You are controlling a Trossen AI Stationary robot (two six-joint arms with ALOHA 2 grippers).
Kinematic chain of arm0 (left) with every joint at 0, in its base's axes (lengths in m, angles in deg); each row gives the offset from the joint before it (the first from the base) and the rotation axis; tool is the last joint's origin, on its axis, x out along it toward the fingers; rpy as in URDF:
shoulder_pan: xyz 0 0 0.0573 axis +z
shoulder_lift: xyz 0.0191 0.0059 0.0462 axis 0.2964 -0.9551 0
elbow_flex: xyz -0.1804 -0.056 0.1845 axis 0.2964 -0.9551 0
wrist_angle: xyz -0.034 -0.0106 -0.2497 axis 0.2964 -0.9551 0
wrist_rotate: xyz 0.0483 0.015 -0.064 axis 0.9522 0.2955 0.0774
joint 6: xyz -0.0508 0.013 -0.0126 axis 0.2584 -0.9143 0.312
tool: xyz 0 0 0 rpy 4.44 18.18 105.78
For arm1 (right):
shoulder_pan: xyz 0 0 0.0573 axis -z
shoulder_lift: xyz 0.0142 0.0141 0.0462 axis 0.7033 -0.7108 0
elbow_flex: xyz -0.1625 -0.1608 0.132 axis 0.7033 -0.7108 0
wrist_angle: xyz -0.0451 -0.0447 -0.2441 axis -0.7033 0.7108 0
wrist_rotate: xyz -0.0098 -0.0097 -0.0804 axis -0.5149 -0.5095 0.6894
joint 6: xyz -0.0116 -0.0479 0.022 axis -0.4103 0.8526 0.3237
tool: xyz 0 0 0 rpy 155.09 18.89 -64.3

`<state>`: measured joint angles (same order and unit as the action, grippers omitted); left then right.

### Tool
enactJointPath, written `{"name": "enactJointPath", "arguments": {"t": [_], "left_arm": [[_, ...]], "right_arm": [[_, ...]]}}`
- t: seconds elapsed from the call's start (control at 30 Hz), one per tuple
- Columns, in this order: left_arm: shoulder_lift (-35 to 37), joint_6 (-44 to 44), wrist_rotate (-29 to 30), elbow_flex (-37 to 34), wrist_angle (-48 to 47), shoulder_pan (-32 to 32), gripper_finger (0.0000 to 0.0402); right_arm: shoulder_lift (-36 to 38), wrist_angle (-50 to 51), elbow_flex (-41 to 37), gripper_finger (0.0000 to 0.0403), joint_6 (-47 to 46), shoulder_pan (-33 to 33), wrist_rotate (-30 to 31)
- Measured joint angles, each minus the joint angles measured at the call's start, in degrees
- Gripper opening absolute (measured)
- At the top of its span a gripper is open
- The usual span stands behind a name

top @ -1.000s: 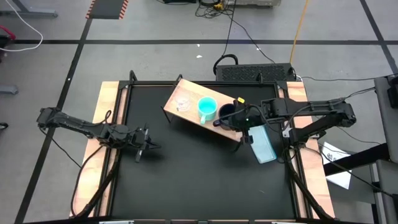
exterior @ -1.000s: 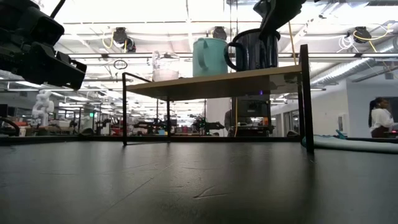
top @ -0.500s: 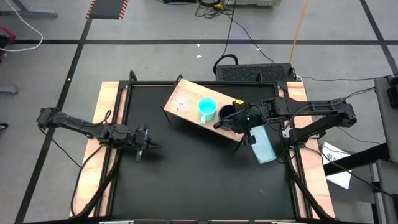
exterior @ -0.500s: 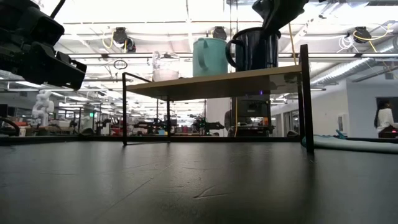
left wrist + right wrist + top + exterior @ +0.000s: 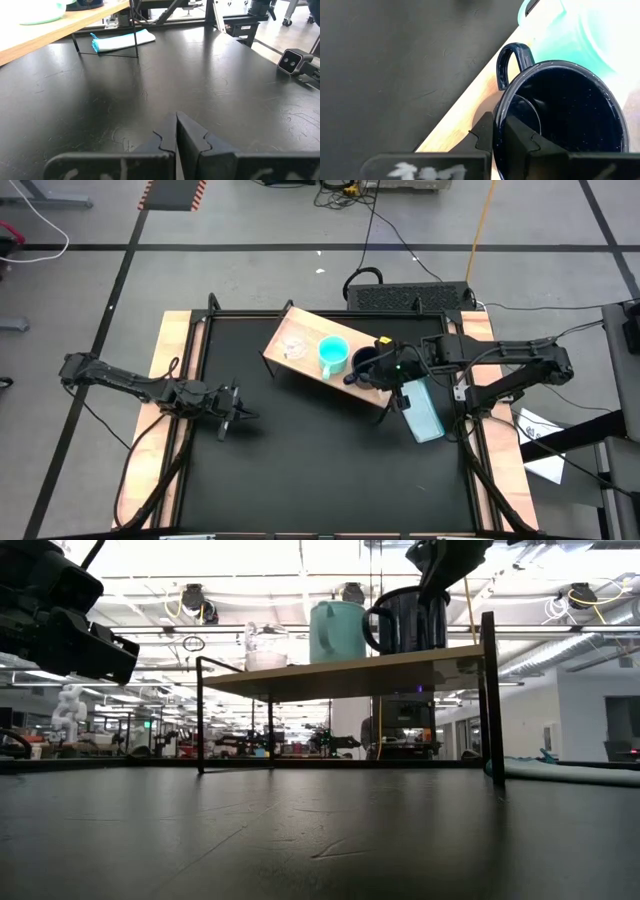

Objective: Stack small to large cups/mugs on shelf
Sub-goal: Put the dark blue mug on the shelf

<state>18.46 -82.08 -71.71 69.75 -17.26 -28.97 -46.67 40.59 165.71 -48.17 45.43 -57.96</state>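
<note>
While the black mug (image 5: pixel 560 120) sits on the shelf (image 5: pixel 300 365) beside the turquoise mug (image 5: pixel 333 354) and clear cup (image 5: pixel 293 346), right gripper (image 5: pixel 502 132) pinches the black mug's rim, left gripper (image 5: pixel 177 131) closed and empty over the table (image 5: pixel 300 450), well apart.

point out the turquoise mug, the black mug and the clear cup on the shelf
turquoise mug (image 5: pixel 332 352), high view, on its open top
black mug (image 5: pixel 570 110), right wrist view, on its dark inside
clear cup (image 5: pixel 266 648), low view, on its side wall
</note>
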Motion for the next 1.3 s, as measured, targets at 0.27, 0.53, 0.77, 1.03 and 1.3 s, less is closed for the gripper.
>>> {"name": "enactJointPath", "arguments": {"t": [0.27,0.53,0.77,1.03,1.3], "left_arm": [[0.01,-0.02,-0.02,0.0,0.01,0.02,0.0008],[0.01,-0.02,-0.02,0.0,0.01,0.0,0.0008],[0.01,0.15,-0.07,0.0,-0.01,0.0,0.0008],[0.02,0.22,-0.37,0.0,-0.02,0.02,0.0008],[0.0,0.22,-0.35,0.0,-0.02,0.0,0.0008]], "right_arm": [[-0.02,-0.18,-0.02,0.0013,-0.82,0.02,0.22],[-0.18,-0.44,-0.16,0.0038,-1.33,0.04,0.22],[-0.2,0.11,-0.33,0.0059,-1.52,0.06,0.22],[-0.17,-0.51,-0.2,0.0061,-1.68,0.06,0.32],[0.35,-3.89,-0.15,0.0061,-2.72,0.06,0.42]]}}
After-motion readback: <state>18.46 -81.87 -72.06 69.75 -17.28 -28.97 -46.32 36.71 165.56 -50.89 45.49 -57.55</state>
